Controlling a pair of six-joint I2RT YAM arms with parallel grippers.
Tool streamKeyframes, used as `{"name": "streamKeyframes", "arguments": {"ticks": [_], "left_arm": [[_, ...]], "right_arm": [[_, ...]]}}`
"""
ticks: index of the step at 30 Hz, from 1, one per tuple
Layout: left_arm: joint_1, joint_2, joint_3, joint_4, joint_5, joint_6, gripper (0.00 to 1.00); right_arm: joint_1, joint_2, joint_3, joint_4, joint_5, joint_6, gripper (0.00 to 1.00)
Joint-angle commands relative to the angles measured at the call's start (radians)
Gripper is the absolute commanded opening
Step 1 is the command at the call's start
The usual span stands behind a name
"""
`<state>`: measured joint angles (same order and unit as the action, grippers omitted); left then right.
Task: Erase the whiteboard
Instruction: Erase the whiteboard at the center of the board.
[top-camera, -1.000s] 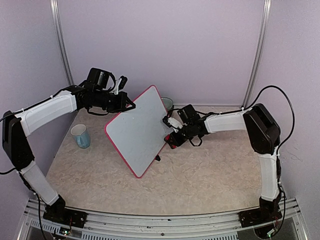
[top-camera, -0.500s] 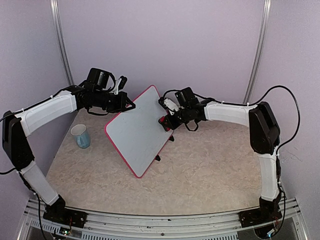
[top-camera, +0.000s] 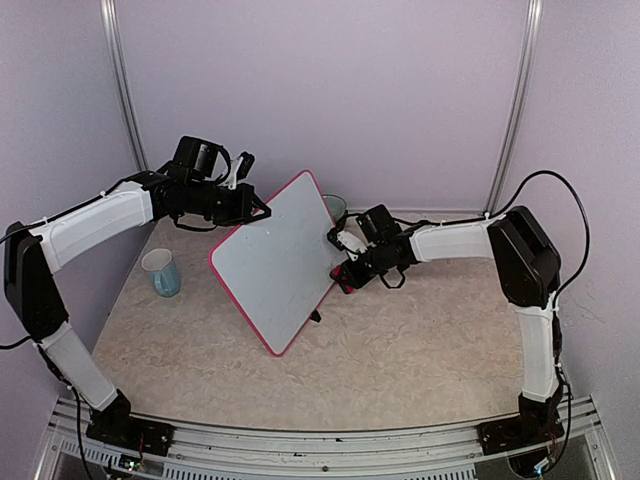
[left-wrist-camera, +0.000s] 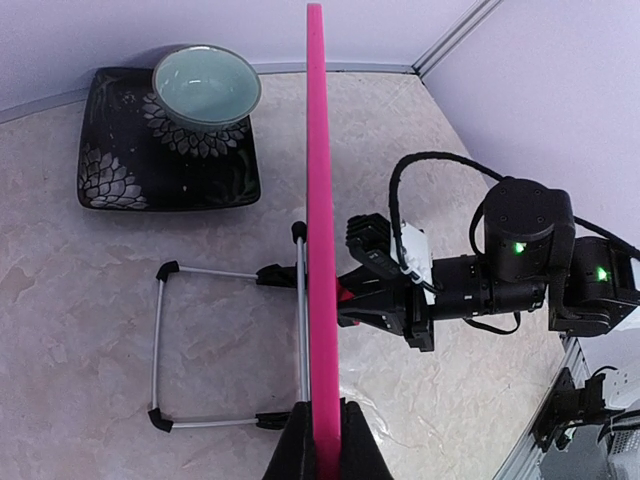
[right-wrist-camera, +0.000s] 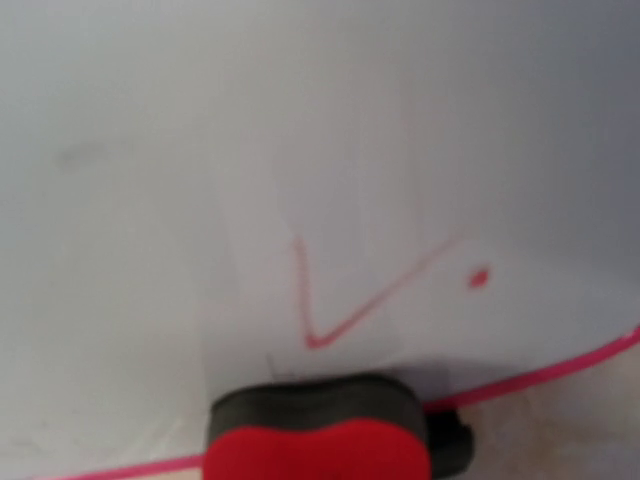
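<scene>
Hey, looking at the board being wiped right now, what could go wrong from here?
1. The red eraser block with dark felt, held by the right gripper, sits at the frame of the pink-framed whiteboard; it may slip off the edge.
2. The red tick mark and red dot beside it are unerased and may be missed.
3. The left gripper pinches only one edge; hard pressure might tip the board toward the pale green bowl.

Mug (top-camera: 161, 272) left of whiteboard (top-camera: 275, 265); bowl (top-camera: 335, 208) behind
</scene>
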<state>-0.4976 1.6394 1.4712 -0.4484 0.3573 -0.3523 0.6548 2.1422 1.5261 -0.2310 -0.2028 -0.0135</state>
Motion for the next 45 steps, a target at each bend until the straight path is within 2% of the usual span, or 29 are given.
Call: {"name": "streamKeyframes", "arguments": {"ticks": [1, 12, 16, 23, 31, 36, 45], "left_arm": [[-0.02, -0.003, -0.029, -0.024, 0.061, 0.034, 0.0], [-0.018, -0.024, -0.026, -0.044, 0.067, 0.031, 0.0], [-0.018, -0.036, -0.022, -0.057, 0.067, 0.033, 0.0], [-0.012, -0.063, -0.018, -0.068, 0.066, 0.034, 0.0], [-0.005, -0.066, -0.019, -0.074, 0.07, 0.032, 0.0], [0.005, -0.064, -0.023, -0.066, 0.085, 0.025, 0.0], [0.005, -0.052, -0.028, -0.061, 0.09, 0.021, 0.0]], "right_arm": [[0.003, -0.011, -0.01, 0.04, -0.028, 0.006, 0.0], [0.016, -0.046, 0.16, -0.033, -0.051, 0.008, 0.0], [0.031, -0.058, 0.173, -0.038, -0.051, 0.008, 0.0], [0.06, -0.059, 0.104, -0.013, -0.053, 0.012, 0.0], [0.06, -0.038, -0.053, 0.052, -0.054, 0.027, 0.0], [0.06, -0.04, -0.082, 0.062, -0.047, 0.027, 0.0], [0.048, -0.036, 0.12, -0.019, 0.005, 0.009, 0.0]]}}
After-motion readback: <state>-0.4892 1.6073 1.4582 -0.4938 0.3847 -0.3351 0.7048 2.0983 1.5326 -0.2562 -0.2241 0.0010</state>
